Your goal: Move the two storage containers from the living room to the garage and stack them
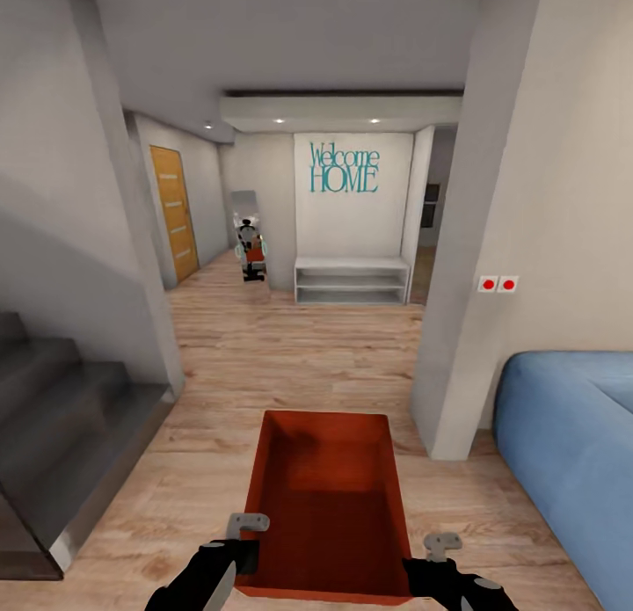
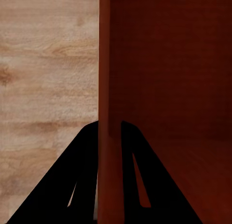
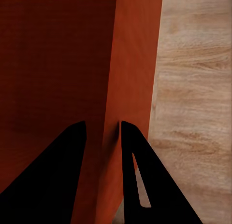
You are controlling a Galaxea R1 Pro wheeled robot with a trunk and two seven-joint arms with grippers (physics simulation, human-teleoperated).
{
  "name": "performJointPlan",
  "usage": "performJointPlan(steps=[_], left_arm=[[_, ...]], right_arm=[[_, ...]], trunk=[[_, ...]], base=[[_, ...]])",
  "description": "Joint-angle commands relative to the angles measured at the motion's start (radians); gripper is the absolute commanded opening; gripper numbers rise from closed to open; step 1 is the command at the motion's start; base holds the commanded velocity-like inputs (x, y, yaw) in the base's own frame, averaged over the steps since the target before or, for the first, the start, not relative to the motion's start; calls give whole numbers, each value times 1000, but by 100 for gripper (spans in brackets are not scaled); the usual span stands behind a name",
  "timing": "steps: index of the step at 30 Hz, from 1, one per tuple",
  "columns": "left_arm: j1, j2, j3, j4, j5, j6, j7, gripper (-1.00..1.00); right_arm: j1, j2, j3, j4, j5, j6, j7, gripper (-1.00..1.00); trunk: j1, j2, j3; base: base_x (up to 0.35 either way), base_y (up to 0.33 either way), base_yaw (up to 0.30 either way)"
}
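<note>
I am carrying one orange-red storage container (image 1: 327,505) out in front of me, held level above the light wood plank floor (image 1: 290,356), with my left gripper (image 1: 239,554) clamped on its left wall and my right gripper (image 1: 420,565) clamped on its right wall. In the left wrist view one of the fingers (image 2: 77,185) sits on each side of the thin wall, pinching it, and the right wrist view shows the same grip on the other side. This is the transport step: I judge I am between rooms, facing a hallway with a "Welcome HOME" wall (image 1: 345,170), a low white shelf (image 1: 352,281), a wooden door (image 1: 174,214) on the left, grey stairs (image 1: 61,418) beside me and a blue sofa (image 1: 571,453) to my right. The garage is not in sight. Next I must roll on through the hall, keeping both grips firm and the box level, steering clear of the stair edge and the pillar (image 1: 475,242).
</note>
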State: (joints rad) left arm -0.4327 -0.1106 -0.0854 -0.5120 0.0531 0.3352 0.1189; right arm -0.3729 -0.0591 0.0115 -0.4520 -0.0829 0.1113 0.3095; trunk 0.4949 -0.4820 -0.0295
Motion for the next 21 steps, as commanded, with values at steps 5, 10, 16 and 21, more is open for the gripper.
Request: performJointPlan(steps=[5, 10, 16, 21], left_arm=[[-1, 0, 33, -3, -21, 8, 19, -100], [-1, 0, 33, -3, -21, 8, 19, -100], [-1, 0, 33, -3, -21, 8, 19, -100], [-1, 1, 33, -3, -21, 8, 19, -100]], right_arm=[[0, 1, 1, -1, -4, 7, -44, -100], [0, 1, 15, -1, -4, 6, -44, -100], [0, 1, 69, -1, -6, 4, -47, -100], [0, 0, 73, -1, -7, 4, -47, -100]], trunk=[[1, -2, -2], [1, -2, -2], [1, -2, -2], [1, -2, -2]], base=[[325, 0, 0], [325, 0, 0], [325, 0, 0], [325, 0, 0]])
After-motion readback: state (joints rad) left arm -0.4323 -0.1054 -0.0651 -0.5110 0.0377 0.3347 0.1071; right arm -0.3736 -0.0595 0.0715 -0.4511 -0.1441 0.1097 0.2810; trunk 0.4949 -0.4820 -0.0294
